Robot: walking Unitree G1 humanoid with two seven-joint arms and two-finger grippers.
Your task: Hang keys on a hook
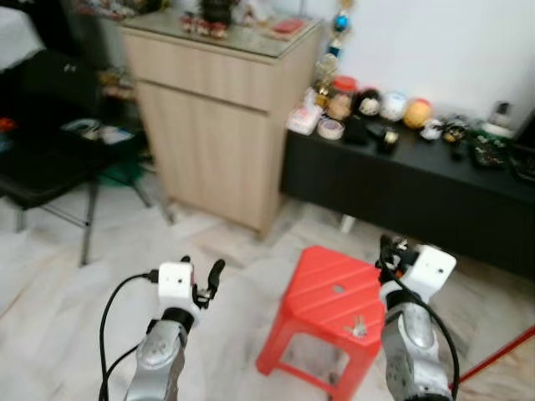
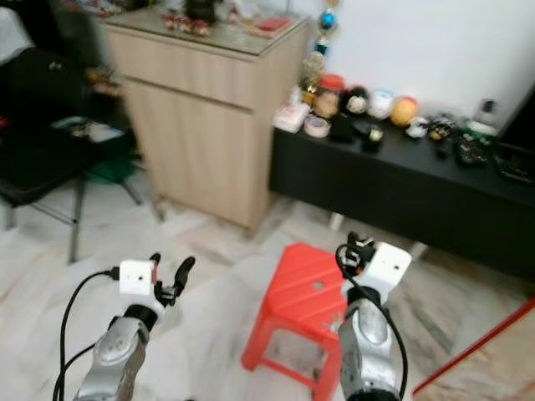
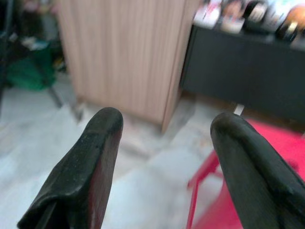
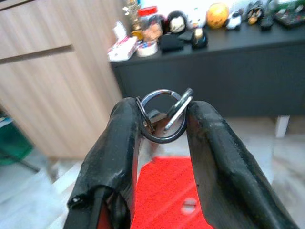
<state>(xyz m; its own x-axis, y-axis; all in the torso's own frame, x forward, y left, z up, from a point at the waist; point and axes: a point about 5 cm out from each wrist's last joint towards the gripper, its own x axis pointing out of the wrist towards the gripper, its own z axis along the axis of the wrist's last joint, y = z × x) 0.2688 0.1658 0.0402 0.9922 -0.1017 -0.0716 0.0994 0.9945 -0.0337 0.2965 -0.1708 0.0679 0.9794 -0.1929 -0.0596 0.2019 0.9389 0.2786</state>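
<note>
My right gripper (image 4: 162,112) is shut on a metal key ring (image 4: 164,125), which is pinched between its two black fingertips with a key slanting across it. In the head views this gripper (image 1: 389,249) is raised over the back right of a red plastic stool (image 1: 322,292). My left gripper (image 1: 206,280) is open and holds nothing, hovering over the marble floor to the left of the stool. Its fingers (image 3: 90,162) stand wide apart in the left wrist view.
A small metallic item (image 1: 358,327) lies on the stool seat beside my right arm. A tall wooden cabinet (image 1: 213,125) stands ahead, with a low black bench (image 1: 401,188) to its right bearing several ornaments. A dark chair (image 1: 50,167) is on the left.
</note>
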